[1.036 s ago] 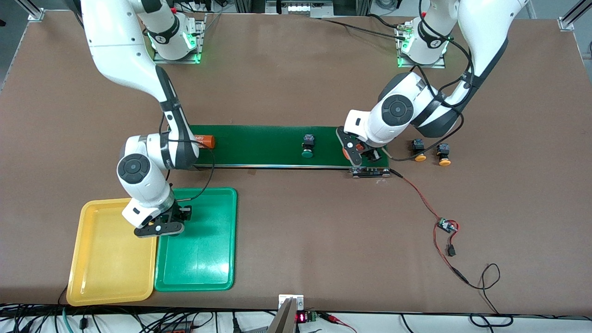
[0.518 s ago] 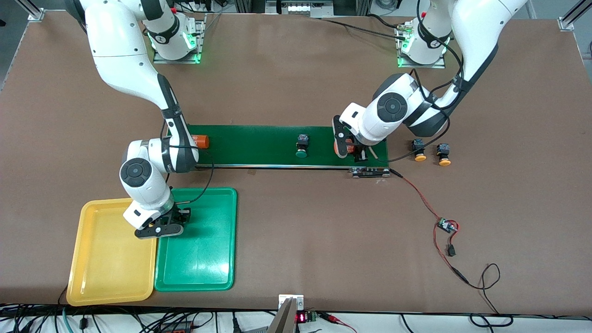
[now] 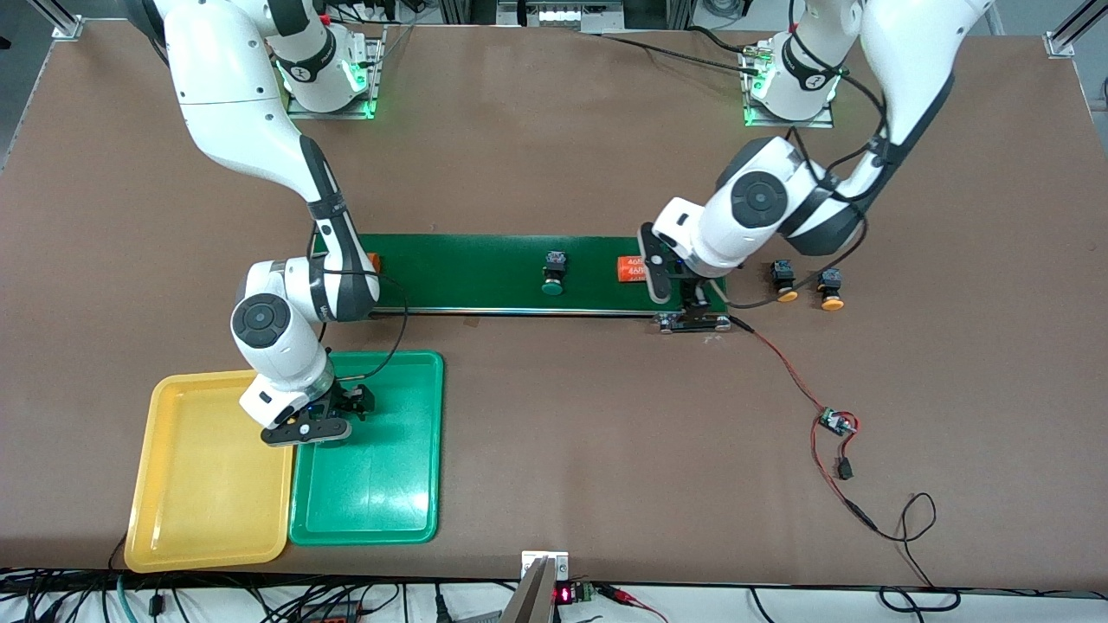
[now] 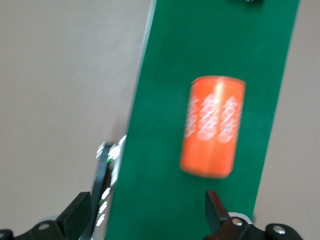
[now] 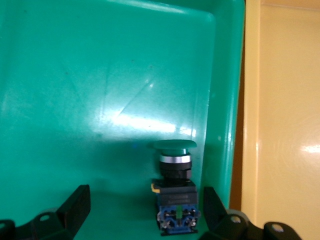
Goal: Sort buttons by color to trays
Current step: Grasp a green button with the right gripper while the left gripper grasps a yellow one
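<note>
Right gripper (image 5: 142, 212) open over green button (image 5: 174, 190) in green tray (image 3: 407, 450) corner; lift straight up. Left gripper (image 4: 150, 212) open over belt (image 3: 485, 272) end beside orange cylinder (image 4: 212, 126).

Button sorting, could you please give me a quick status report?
Right gripper open over green tray, green button lying in it. Left gripper open over conveyor belt, orange cylinder below. Second green button riding the belt.

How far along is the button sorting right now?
Done: one green button lies in the green tray, between the open right gripper fingers. In hand: nothing; the left gripper is open over the conveyor belt beside an orange cylinder. Left: a green button on the belt, two orange buttons on the table, and the yellow tray holds none.
</note>
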You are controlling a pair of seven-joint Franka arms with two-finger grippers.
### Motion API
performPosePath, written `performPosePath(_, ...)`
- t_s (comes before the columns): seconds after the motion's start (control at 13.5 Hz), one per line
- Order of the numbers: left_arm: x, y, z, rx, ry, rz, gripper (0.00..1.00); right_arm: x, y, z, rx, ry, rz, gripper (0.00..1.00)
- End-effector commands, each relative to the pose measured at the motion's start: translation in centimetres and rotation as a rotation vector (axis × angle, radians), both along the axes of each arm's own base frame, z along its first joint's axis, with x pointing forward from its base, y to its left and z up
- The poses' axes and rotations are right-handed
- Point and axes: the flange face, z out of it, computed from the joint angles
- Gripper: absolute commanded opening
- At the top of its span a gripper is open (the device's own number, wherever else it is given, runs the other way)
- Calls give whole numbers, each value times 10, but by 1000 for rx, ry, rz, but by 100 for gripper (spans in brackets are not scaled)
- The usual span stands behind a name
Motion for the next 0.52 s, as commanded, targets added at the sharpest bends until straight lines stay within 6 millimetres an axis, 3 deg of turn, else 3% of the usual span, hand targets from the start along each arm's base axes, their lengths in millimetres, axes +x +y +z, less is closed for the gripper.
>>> performPosePath(0.0,28,51,36,46,-54,122,100,-17,11,28,53,33,-32,100)
performPosePath(0.15,44,96,46,57,-51,240,100,-39,23,45,108,64,-96,100)
performPosePath(0.22,51,131,47,49,-20,358,100,-53,33,53,139,74,-150,100)
performPosePath(0.44,51,205,27,127,95,653,100,-92,65,78,182,141,-172,100)
